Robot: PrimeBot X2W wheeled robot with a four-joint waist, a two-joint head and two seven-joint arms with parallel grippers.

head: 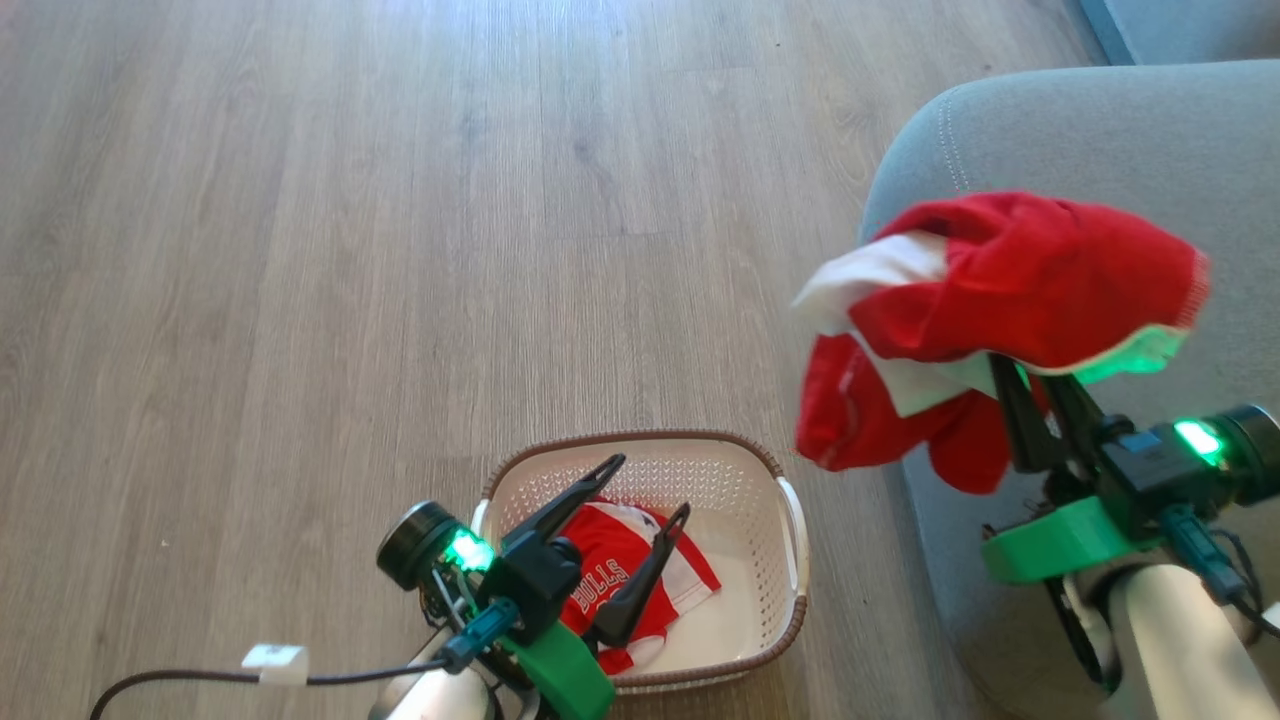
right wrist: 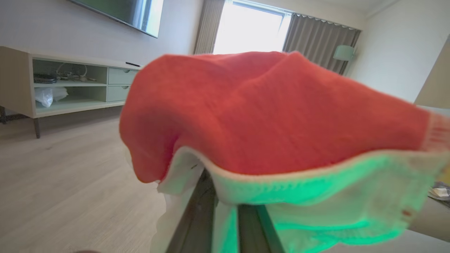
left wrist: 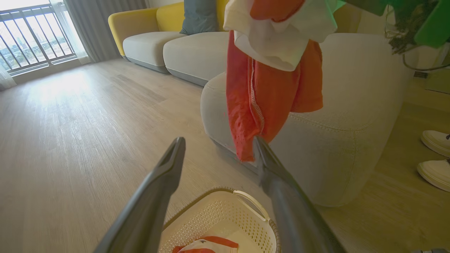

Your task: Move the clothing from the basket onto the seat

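Observation:
A red-and-white garment [head: 1000, 300] hangs in the air beside the grey seat [head: 1100, 140], draped over my right gripper [head: 1015, 365], which is shut on it. The same garment [left wrist: 274, 70] dangles before the seat [left wrist: 351, 116] in the left wrist view, and it [right wrist: 274, 116] covers the fingers in the right wrist view. A second red-and-white garment [head: 610, 565] with a dark printed logo lies in the cream basket [head: 740, 470] on the floor. My left gripper [head: 650, 490] hovers open high above that garment, holding nothing. The basket [left wrist: 218, 221] also appears below my left gripper [left wrist: 219, 147].
Wood floor [head: 350, 250] spreads left and ahead of the basket. In the left wrist view, further sofa cushions [left wrist: 175, 49] stand by a window, and two white shoes [left wrist: 436, 158] rest at the right edge. A low TV cabinet [right wrist: 66, 84] lines the wall in the right wrist view.

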